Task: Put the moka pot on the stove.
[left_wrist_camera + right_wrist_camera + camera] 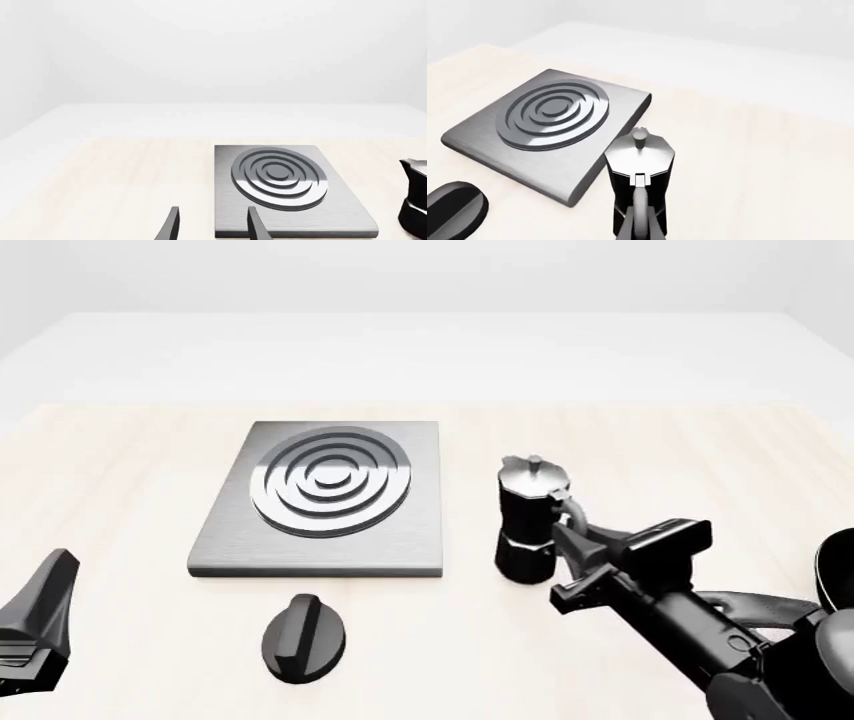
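— One moka pot (531,515) stands up tall on the surface (120,480), knob on top. Which way does its handle point?

— To about 4 o'clock in the front view, at the right end effector (577,545).

— Is that end effector holding it?

— It sits right at the handle. I cannot tell if it grips it.

— Where is the stove (324,497)?

— At the pot's 9 o'clock, just beside it, not touching. A black knob (304,636) lies at the stove's 6 o'clock.

— And the left end effector (212,227)?

— Open, holding nothing, well apart from the pot.
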You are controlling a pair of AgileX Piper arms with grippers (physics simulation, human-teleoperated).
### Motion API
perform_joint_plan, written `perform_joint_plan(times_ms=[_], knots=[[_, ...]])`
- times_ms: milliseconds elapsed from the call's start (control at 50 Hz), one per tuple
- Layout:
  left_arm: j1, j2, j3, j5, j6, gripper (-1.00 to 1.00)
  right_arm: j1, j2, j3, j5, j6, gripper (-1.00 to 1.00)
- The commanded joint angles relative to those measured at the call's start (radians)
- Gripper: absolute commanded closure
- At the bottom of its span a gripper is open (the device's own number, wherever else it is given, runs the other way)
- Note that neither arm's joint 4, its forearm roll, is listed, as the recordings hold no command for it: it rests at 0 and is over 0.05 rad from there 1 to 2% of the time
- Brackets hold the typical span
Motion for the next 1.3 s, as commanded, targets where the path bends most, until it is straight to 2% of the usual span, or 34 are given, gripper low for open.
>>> perform_joint_plan(times_ms=[20, 280, 600, 640, 900, 1300], knots=[[0.000, 0.000, 0.000, 0.000, 0.000, -1.00, 0.010, -0.081, 0.022, -0.002, -0.042, 1.00], [0.000, 0.000, 0.000, 0.000, 0.000, -1.00, 0.012, -0.131, 0.030, 0.000, -0.067, 1.00], [0.000, 0.000, 0.000, 0.000, 0.000, -1.00, 0.016, -0.207, 0.013, 0.052, -0.063, 1.00], [0.000, 0.000, 0.000, 0.000, 0.000, -1.00, 0.023, -0.243, 0.000, 0.093, -0.058, 1.00], [0.000, 0.000, 0.000, 0.000, 0.000, -1.00, 0.033, -0.322, -0.052, 0.207, -0.059, 1.00], [0.000, 0.000, 0.000, 0.000, 0.000, -1.00, 0.063, -0.339, -0.148, 0.307, -0.055, 1.00]])
